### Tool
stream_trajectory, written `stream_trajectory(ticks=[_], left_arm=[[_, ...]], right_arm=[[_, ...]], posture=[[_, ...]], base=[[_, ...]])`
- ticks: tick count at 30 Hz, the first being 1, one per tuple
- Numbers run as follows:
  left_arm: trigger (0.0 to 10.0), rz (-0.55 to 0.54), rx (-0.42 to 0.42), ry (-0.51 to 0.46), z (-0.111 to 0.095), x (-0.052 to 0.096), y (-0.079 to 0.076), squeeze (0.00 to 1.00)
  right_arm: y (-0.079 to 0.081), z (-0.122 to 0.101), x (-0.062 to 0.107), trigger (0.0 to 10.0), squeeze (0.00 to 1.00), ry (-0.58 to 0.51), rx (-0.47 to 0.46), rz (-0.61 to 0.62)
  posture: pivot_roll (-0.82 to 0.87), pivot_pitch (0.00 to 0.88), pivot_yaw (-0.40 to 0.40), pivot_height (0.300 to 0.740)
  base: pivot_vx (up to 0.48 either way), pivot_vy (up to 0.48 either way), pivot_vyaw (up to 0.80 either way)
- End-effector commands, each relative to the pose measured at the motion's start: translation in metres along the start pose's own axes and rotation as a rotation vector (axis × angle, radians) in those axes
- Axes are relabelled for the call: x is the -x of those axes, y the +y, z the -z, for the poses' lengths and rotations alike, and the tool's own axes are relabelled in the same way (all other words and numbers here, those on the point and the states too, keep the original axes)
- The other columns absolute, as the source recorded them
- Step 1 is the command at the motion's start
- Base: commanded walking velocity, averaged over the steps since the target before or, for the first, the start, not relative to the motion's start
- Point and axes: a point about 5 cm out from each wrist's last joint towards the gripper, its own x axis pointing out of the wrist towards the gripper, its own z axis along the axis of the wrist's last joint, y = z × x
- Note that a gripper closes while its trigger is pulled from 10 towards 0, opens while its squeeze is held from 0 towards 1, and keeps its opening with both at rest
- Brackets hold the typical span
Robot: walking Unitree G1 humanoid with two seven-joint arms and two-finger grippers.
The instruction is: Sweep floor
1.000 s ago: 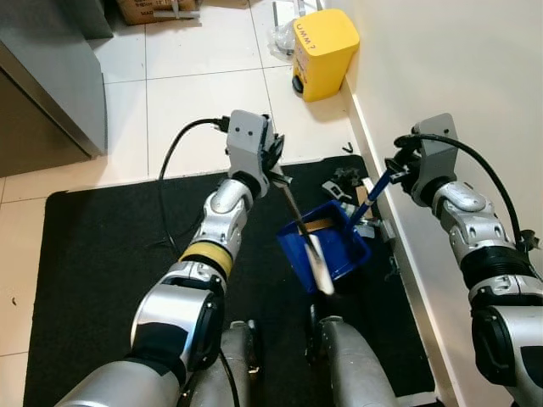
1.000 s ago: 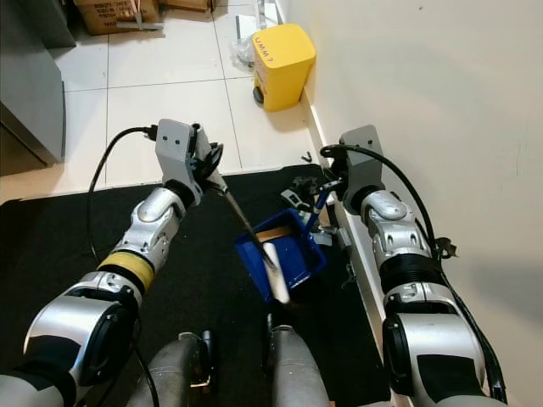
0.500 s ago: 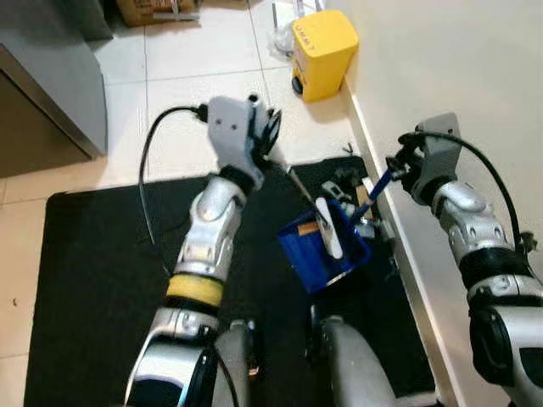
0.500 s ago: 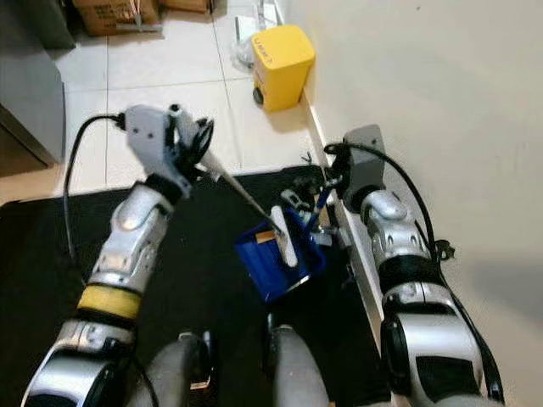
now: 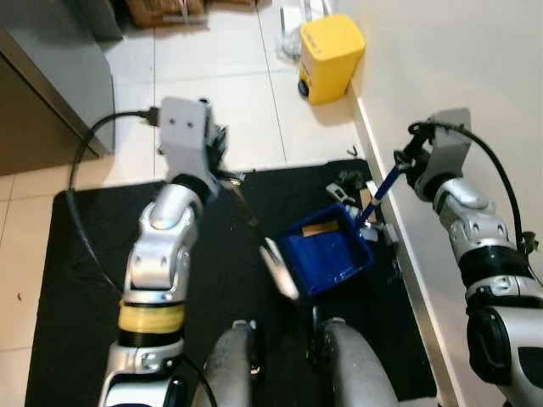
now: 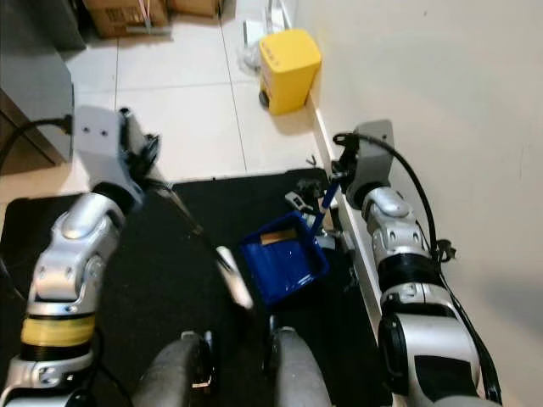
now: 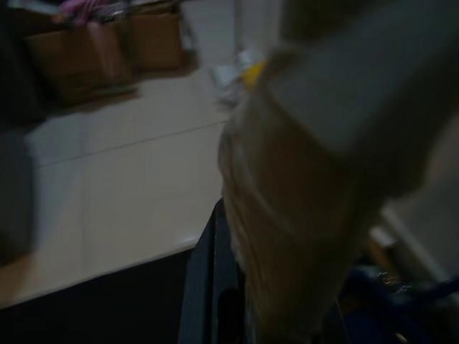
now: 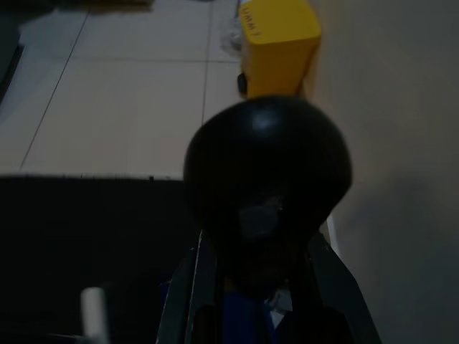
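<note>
A blue dustpan (image 5: 329, 252) rests on the black mat (image 5: 85, 254) close to the wall, with a brown scrap (image 5: 319, 228) inside it. Its blue handle (image 5: 382, 191) rises to my right gripper (image 5: 413, 157), which is shut on the black end knob (image 8: 267, 165). My left gripper (image 5: 224, 166) is shut on the thin handle of a hand brush. The pale brush head (image 5: 280, 268) sits low over the mat, just left of the dustpan's edge. Small dark and grey debris (image 5: 344, 183) lies on the mat behind the dustpan, by the wall.
A yellow bin (image 5: 332, 47) stands against the cream wall (image 5: 450, 59) further ahead. Grey cabinet (image 5: 51, 76) at the left, cardboard boxes (image 6: 127, 10) at the back. Pale tiled floor (image 5: 229, 93) lies beyond the mat. My own legs (image 5: 288, 365) are just below the dustpan.
My left arm swung left and pulled the brush back: its head left the dustpan and now sits on the mat left of it. The right gripper and dustpan barely moved.
</note>
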Motion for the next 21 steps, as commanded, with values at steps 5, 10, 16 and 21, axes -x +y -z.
stream_trajectory(ticks=[5, 10, 16, 21], left_arm=[[10.0, -0.147, -0.045, 0.049, -0.009, 0.005, 0.032, 0.00], [10.0, -0.185, -0.074, 0.074, -0.008, 0.008, 0.039, 0.00], [10.0, -0.193, -0.085, 0.102, 0.001, 0.009, 0.034, 0.00], [10.0, -0.203, -0.073, 0.119, 0.007, 0.009, 0.029, 0.00]], right_arm=[[0.002, -0.019, 0.002, 10.0, 0.00, -0.067, -0.121, 0.005], [0.005, -0.028, 0.004, 10.0, 0.00, -0.083, -0.150, -0.016], [0.008, -0.027, 0.003, 10.0, 0.00, -0.134, -0.140, 0.011], [0.010, -0.017, 0.002, 10.0, 0.00, -0.109, -0.144, 0.050]], posture=[[0.03, 0.197, 0.013, 0.740], [0.03, 0.184, 0.010, 0.740], [0.03, 0.170, 0.005, 0.740], [0.04, 0.161, -0.001, 0.740]], base=[[0.000, 0.000, 0.00], [0.000, 0.000, 0.00], [0.000, 0.000, 0.00], [0.000, 0.000, 0.00]])
